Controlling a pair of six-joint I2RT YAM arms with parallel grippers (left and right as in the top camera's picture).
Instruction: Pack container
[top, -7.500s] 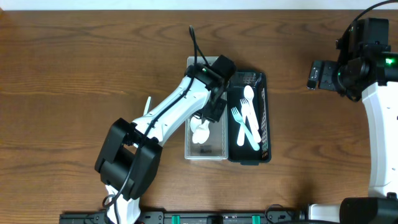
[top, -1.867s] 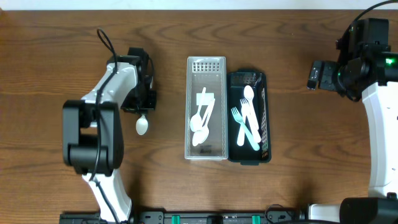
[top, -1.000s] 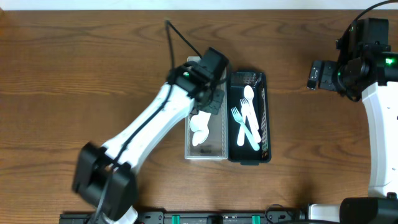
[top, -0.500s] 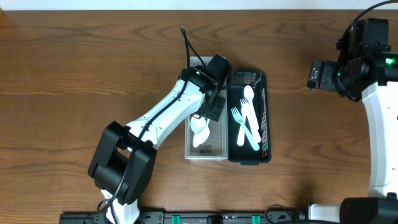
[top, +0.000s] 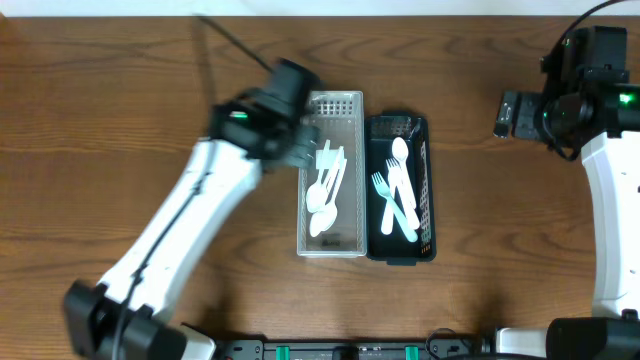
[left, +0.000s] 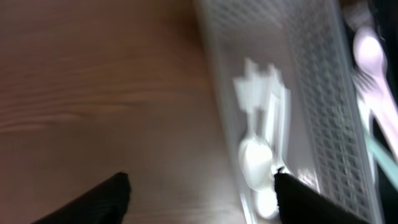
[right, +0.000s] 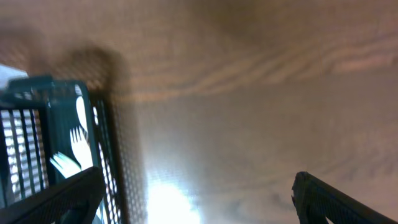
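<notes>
The left gripper (left: 198, 194) hung spread and empty just beside the white container (top: 301, 200) — its spoons (top: 322, 195) lay inside, seemingly sorted from the forks (top: 381, 186) in the black tray (top: 429, 190). The right gripper (right: 199, 199), spread too, sat well apart — likely kept clear.

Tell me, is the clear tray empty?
Not empty: white plastic spoons lie inside the clear tray, along its length.

A dark brown wood-grain table (top: 110, 90) spans everything, with soft glare.
</notes>
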